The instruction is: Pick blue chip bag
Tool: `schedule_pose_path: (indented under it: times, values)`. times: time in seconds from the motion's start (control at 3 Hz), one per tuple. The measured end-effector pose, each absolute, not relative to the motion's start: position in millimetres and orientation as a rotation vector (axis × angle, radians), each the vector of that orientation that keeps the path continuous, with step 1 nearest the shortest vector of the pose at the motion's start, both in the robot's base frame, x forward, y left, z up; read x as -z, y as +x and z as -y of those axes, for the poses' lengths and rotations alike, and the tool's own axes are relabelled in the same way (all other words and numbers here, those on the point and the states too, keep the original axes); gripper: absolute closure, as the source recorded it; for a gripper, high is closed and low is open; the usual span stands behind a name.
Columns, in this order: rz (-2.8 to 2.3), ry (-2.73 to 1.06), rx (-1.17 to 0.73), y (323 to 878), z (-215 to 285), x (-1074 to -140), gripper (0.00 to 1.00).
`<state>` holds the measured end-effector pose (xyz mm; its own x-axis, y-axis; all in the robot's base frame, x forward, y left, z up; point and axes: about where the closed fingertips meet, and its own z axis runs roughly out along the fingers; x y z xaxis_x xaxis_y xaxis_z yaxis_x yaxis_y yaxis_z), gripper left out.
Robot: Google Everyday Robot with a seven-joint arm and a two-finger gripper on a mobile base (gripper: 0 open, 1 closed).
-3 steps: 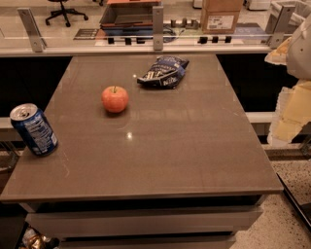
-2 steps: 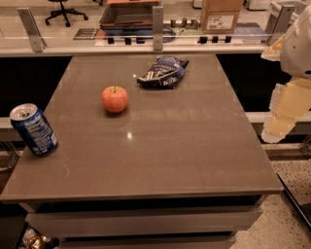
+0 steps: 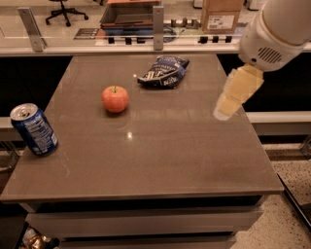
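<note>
The blue chip bag (image 3: 163,71) is a crumpled dark navy foil bag with white lettering, lying at the far middle of the brown table (image 3: 160,151). My gripper (image 3: 235,93) hangs from the white arm at the upper right, over the table's right side. It is well to the right of the bag and nearer to the camera, apart from it. Its pale yellow fingers (image 3: 232,97) point down and left.
A red apple (image 3: 115,98) sits left of the bag. An upright blue soda can (image 3: 34,129) with a silver top stands at the table's left edge. Behind the table runs a counter with a cardboard box (image 3: 221,14) and a tray (image 3: 129,14).
My arm and gripper have moved left, from beyond the table's right edge to over its right side. The bag, apple and can have not moved.
</note>
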<state>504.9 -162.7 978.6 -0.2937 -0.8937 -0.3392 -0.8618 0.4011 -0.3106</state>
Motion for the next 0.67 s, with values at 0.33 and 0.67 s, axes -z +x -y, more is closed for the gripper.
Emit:
schedule_pose_path:
  times: [0.33,0.67]
  values:
    - [-2.219,-1.271,-0.028,539,145,-973,0.0]
    - [-2.197,-1.103,-0.103,575,131,-969,0.0]
